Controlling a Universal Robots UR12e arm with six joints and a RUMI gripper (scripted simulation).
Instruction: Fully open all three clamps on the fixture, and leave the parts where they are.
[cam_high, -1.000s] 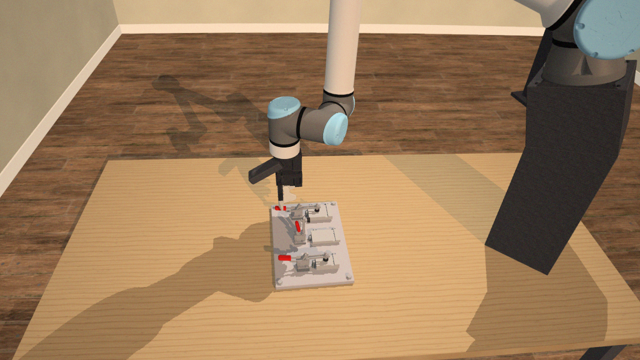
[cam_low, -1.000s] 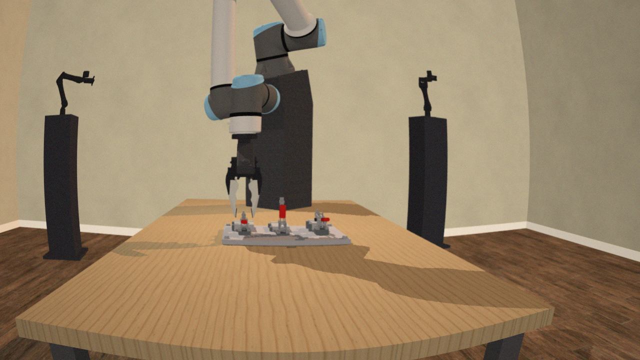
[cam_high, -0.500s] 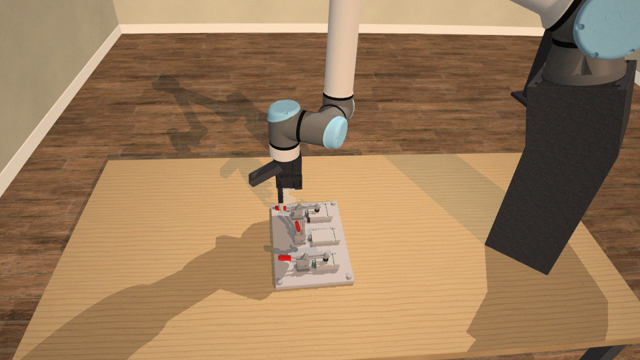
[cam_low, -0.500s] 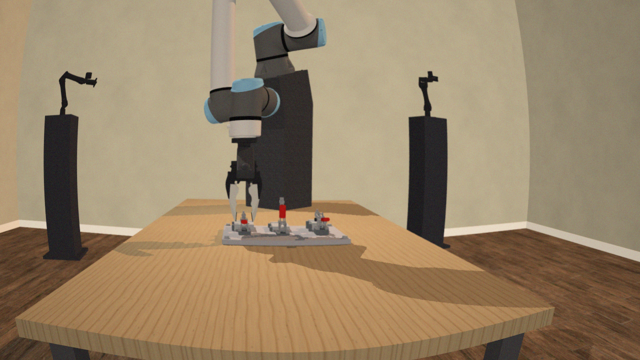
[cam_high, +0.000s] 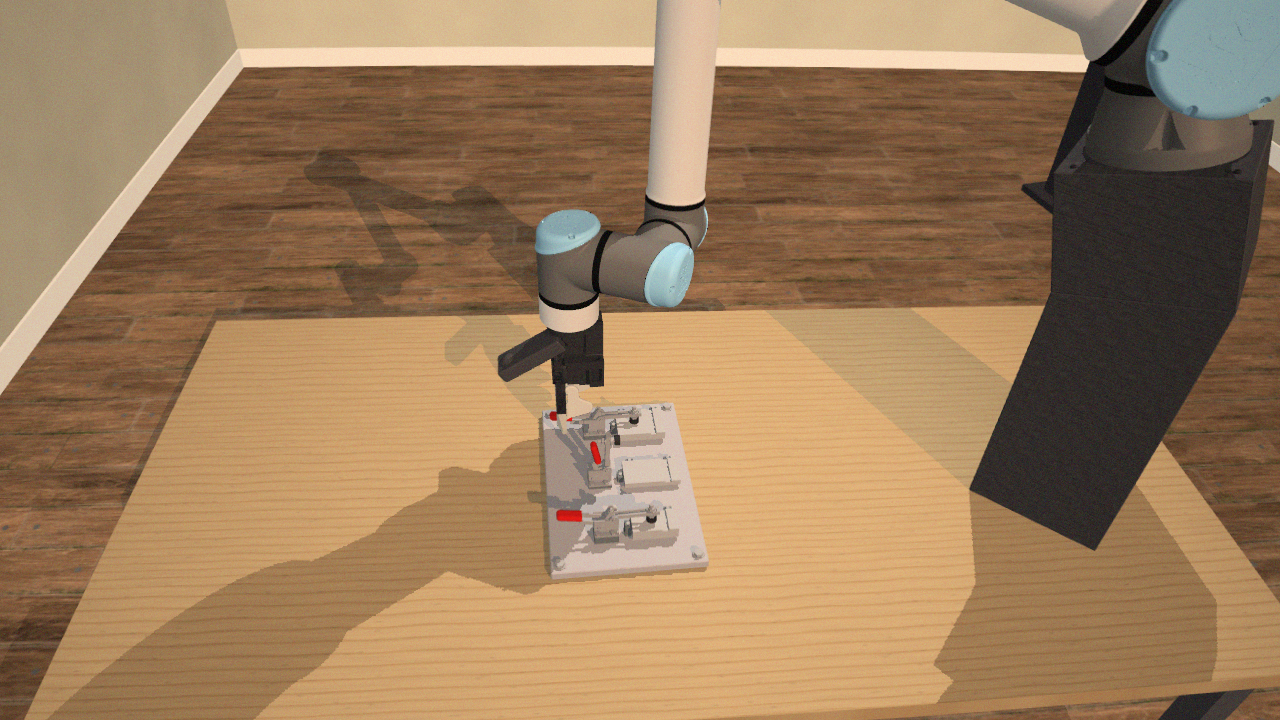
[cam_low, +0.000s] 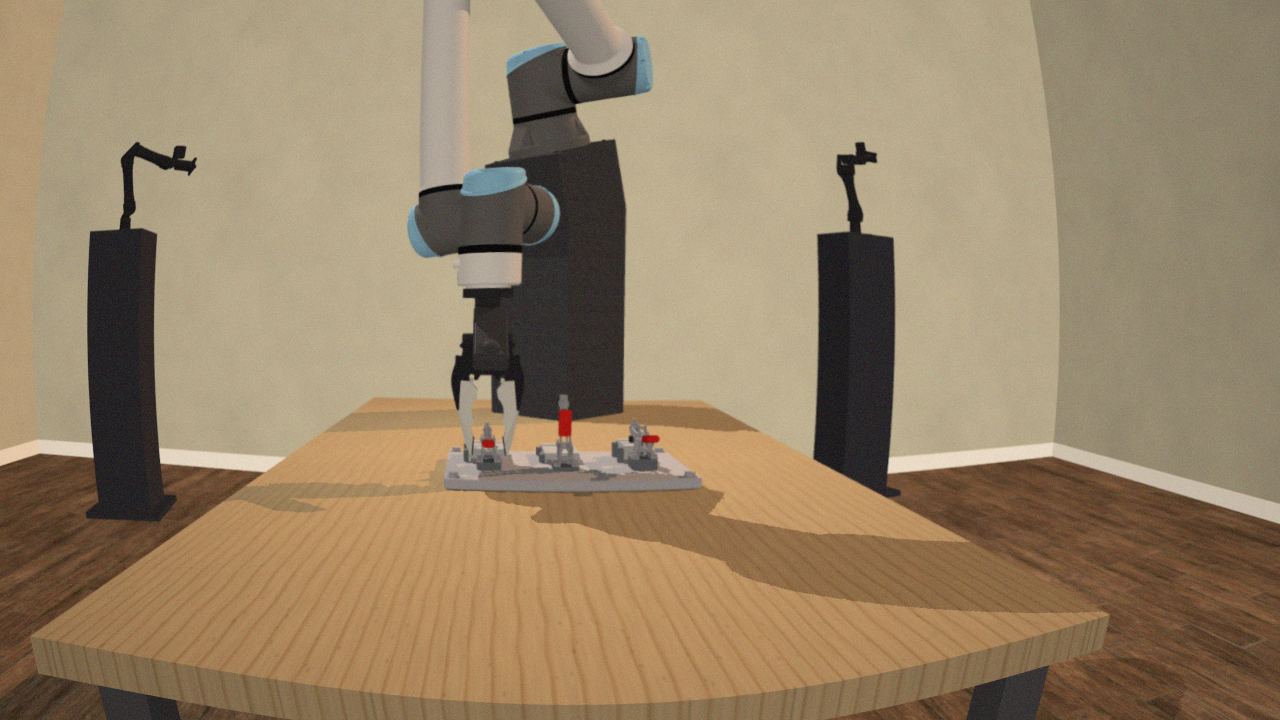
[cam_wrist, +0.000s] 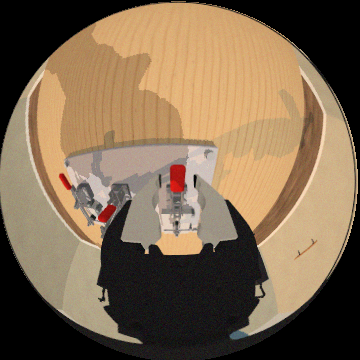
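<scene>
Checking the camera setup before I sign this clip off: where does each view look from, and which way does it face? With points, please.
Top: above the table (cam_high: 805, 582), facing down across it; arm (cam_high: 684, 107) and fingers show.
Exterior: beyond the table's end, facing the arm (cam_low: 444, 98) and its pedestal (cam_low: 581, 313).
Wrist: on the arm, looking past the fingers at a red handle (cam_wrist: 177, 178).
Top and exterior share the pedestal (cam_high: 1109, 402).
</scene>
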